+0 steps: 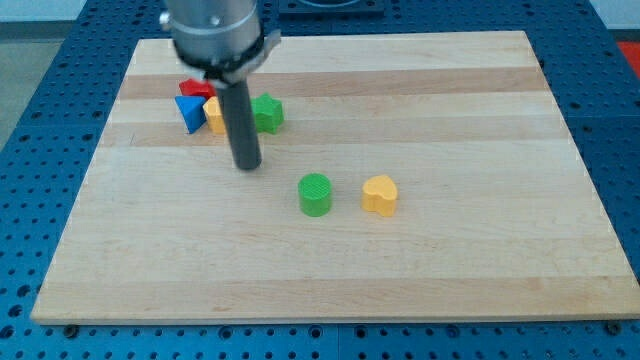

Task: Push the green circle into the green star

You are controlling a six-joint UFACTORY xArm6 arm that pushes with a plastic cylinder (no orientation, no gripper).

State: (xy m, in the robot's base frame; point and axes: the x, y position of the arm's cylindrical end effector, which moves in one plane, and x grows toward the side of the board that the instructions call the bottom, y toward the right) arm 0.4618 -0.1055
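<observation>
The pale wooden board (420,250) shows lengthwise grain stripes of lighter and darker tan, lying on a blue perforated table (40,120). At the frame's centre sit a bright green circle block (315,193) and a yellow heart-shaped block (380,194). Upper left cluster: green star block (268,113), blue triangular block (188,113), red block (195,89), and a yellow block (214,115), perhaps orange-tinged, half hidden by the dark grey rod (242,125).

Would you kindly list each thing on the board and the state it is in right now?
green circle: upright, standing alone, untouched.
green star: by the cluster at the view's upper left, apart from the circle.
yellow heart: alone, to the view's right of the circle.
blue triangle: in the cluster.
red block: partly hidden, shape unclear.
yellow block: partly hidden behind the rod.
my tip: on the board, between star and circle, touching neither.
</observation>
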